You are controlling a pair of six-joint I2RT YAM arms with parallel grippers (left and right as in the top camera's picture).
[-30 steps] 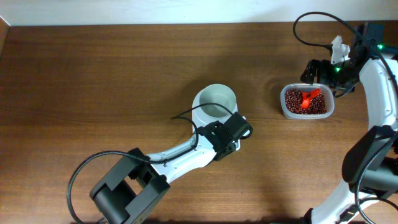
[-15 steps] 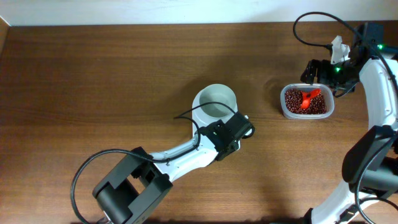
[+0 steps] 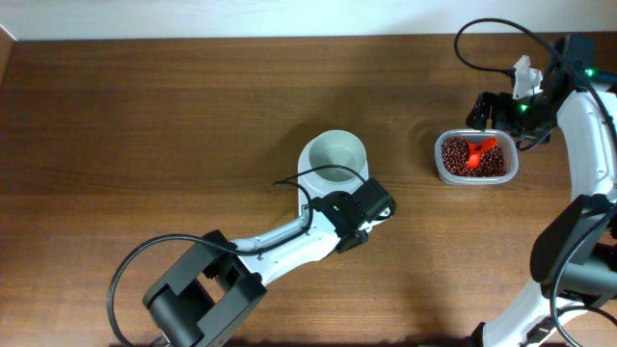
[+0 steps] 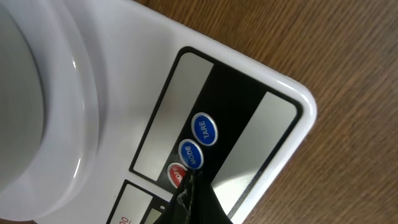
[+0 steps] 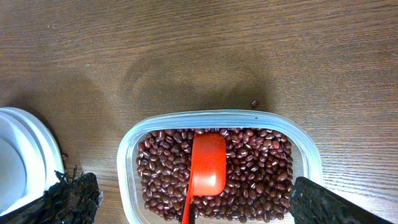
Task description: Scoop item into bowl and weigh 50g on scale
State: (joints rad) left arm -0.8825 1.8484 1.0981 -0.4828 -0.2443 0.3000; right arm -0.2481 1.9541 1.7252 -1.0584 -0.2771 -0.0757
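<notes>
The white bowl [image 3: 334, 154] stands on the white scale [image 4: 163, 38], which is mostly hidden in the overhead view. In the left wrist view the bowl [image 4: 37, 93] fills the left side. My left gripper [image 4: 190, 184] is shut, and its tip rests at the scale's red button [image 4: 176, 175], beside two blue buttons. It also shows in the overhead view [image 3: 364, 206]. The dark red-brown beans [image 5: 261, 168] fill a clear tub [image 5: 127, 155] with a red scoop [image 5: 208, 163] lying in them. My right gripper [image 5: 199, 208] is open over the tub, with the scoop handle below its fingers.
The tub [image 3: 473, 159] sits at the right of the wooden table, right of the bowl. One stray bean [image 5: 254, 103] lies on the table beyond the tub. The bowl's white rim [image 5: 25, 155] shows at the left edge of the right wrist view.
My left gripper has shifted slightly right and toward the front over the scale's button panel. The right arm, tub and scoop have not moved.
</notes>
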